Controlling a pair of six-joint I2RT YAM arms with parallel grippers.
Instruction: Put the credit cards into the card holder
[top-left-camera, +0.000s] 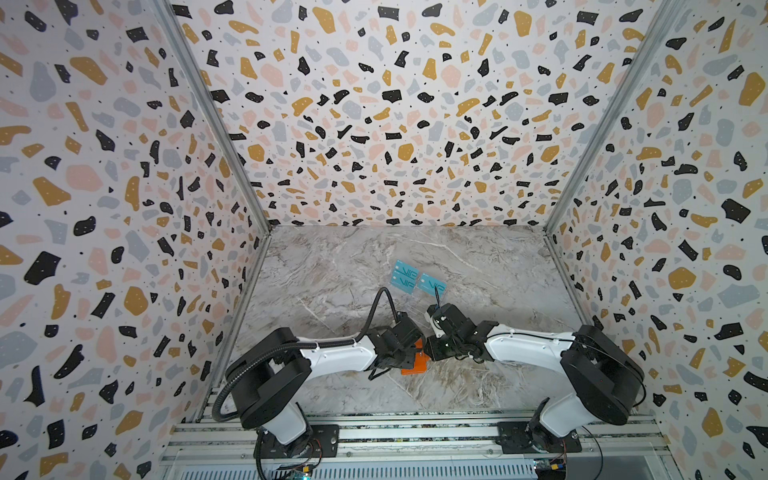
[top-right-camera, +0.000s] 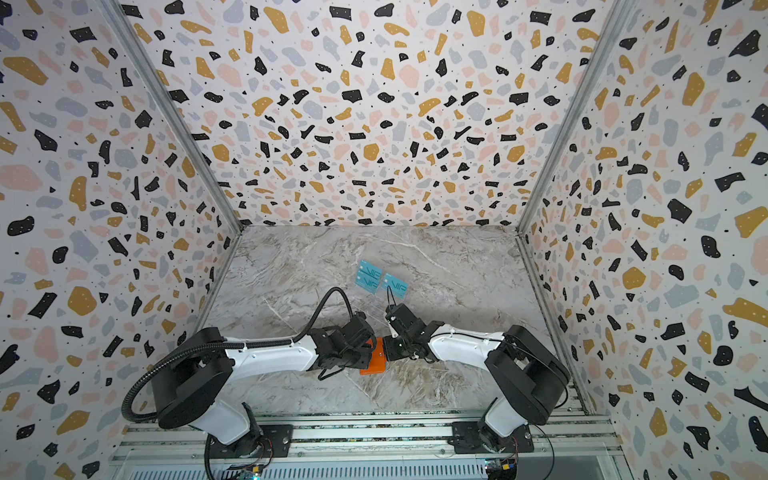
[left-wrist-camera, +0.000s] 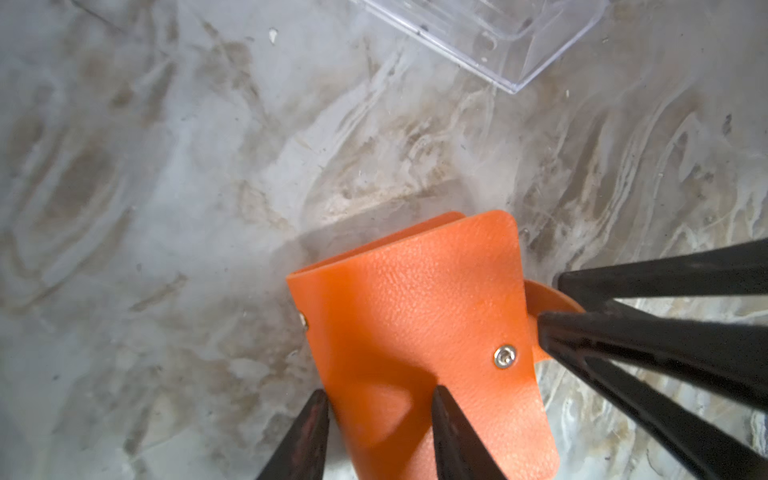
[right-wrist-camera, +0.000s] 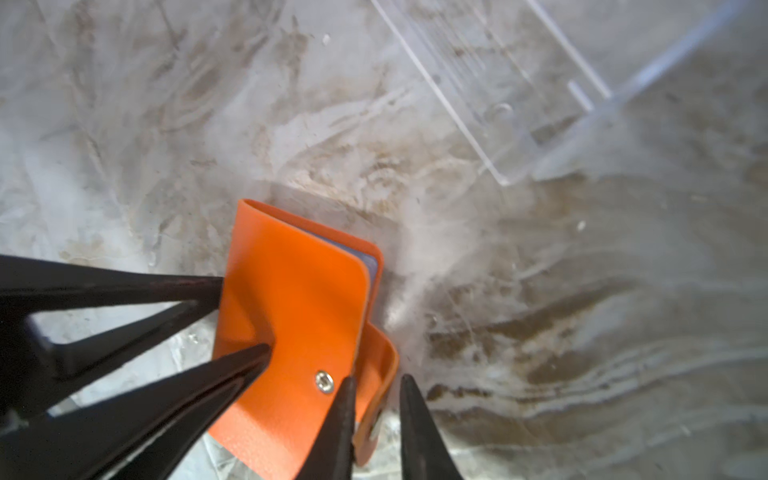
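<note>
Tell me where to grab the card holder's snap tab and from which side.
Pinch the snap tab across its flat faces where it bows out past the opening edge of the card holder, and come in from that edge. It is unsnapped and curls clear there, so a finger likely fits each side.

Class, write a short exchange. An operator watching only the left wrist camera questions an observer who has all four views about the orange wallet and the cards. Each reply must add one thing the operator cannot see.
Operator: I see the wallet and a clear corner. What does that corner belong to?
Observer: A clear rack. In both top views teal cards sit in it, farther back on the table than the wallet.
Operator: Does anything show inside the wallet?
Observer: In the right wrist view, a pale sleeve shows at its open edge.
</note>
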